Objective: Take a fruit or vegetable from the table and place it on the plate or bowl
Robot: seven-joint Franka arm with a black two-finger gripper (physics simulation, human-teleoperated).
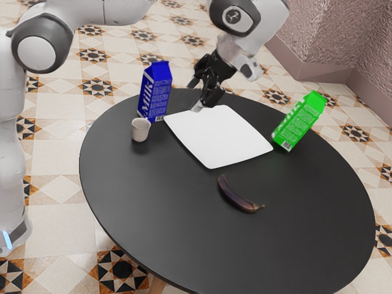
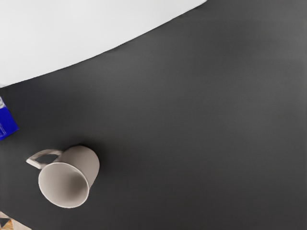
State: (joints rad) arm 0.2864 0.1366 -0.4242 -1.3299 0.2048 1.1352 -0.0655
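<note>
A dark, overripe banana [image 1: 239,196] lies on the round black table [image 1: 153,202], near its middle. A flat white square plate [image 1: 218,136] sits farther back, a short gap behind the banana. My gripper [image 1: 203,104] hangs just over the plate's far corner, well away from the banana, with nothing seen in it. In the wrist view the plate's edge [image 2: 72,33] curves across the black tabletop [image 2: 201,134] under my hand.
A beige mug [image 1: 141,129] [image 2: 67,178] stands to the plate's left in the exterior view. A blue milk carton [image 1: 156,92] [image 2: 5,123] is behind the mug. A green carton [image 1: 300,120] stands right of the plate. Patterned floor tiles surround the table.
</note>
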